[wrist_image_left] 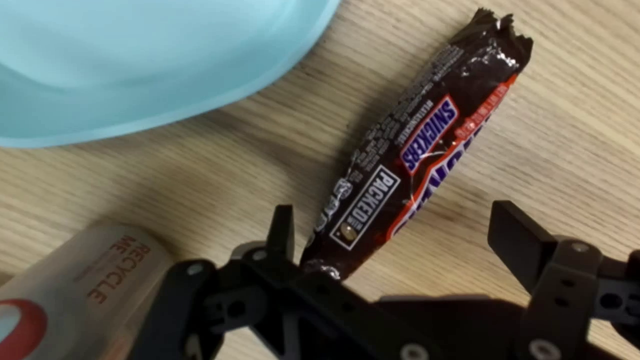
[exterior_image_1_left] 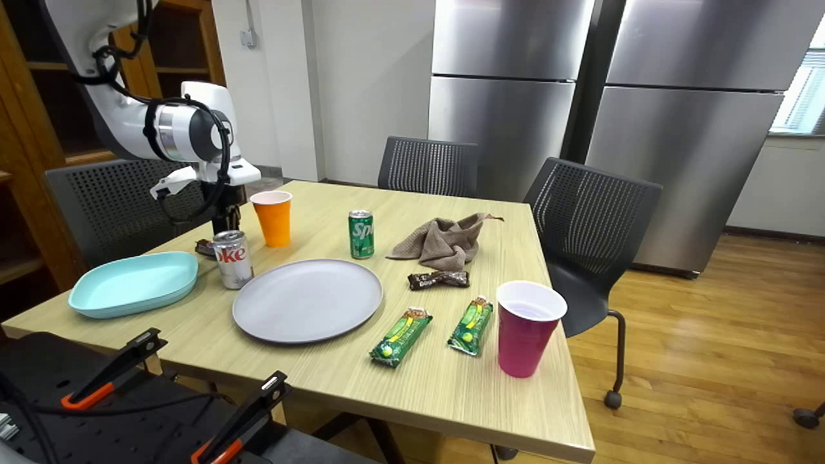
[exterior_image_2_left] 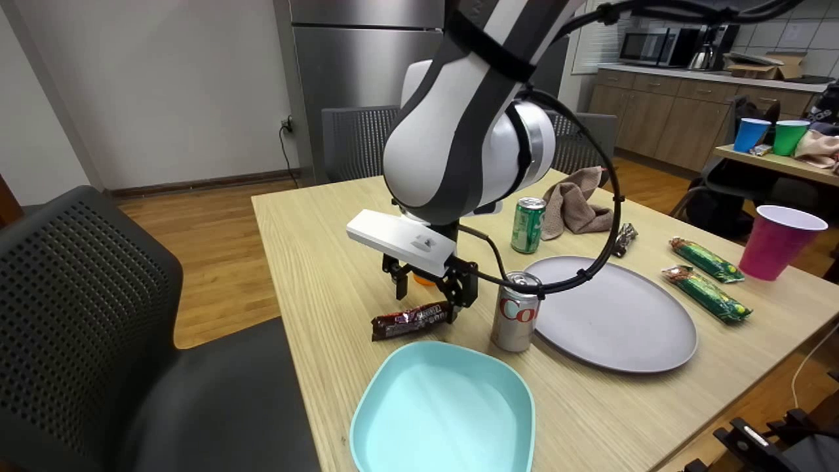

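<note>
1. The gripper (wrist_image_left: 400, 235) stands wide, its two fingers well apart, low over the bench (exterior_image_2_left: 328, 262).
2. The Snickers bar (wrist_image_left: 415, 145) lies loose on the bench, one end close beside a finger; whether they touch, I cannot tell.
3. In an exterior view, the turquoise tray (exterior_image_2_left: 442, 419) sits just on the near side of the bar, and the silver Coke can (exterior_image_2_left: 516, 321) stands upright to its right.
4. In an exterior view, the orange cup (exterior_image_1_left: 276, 222) stands upright, farther and to the right of that can.
5. The gray plate (exterior_image_1_left: 306, 299) lies right of the can, with the Sprite can (exterior_image_1_left: 361, 235) upright near its far edge.
</note>
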Available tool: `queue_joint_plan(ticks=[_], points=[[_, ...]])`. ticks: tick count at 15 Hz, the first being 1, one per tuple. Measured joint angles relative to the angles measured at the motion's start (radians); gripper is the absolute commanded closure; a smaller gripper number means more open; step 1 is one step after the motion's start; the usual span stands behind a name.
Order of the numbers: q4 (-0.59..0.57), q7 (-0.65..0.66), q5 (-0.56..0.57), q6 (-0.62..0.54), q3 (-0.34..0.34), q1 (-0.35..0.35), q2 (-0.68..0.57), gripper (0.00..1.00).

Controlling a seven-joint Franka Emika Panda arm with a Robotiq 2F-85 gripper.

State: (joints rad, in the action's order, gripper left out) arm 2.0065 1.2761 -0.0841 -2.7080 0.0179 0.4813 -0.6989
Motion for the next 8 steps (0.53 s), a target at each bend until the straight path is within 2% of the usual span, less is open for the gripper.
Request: queue_joint_plan(ticks=[7, 8], points=[[-0.004, 0.001, 0.000, 0.000, 0.002, 0.024, -0.007, 0.00], [-0.004, 0.001, 0.000, 0.000, 0.002, 0.026, -0.007, 0.09]])
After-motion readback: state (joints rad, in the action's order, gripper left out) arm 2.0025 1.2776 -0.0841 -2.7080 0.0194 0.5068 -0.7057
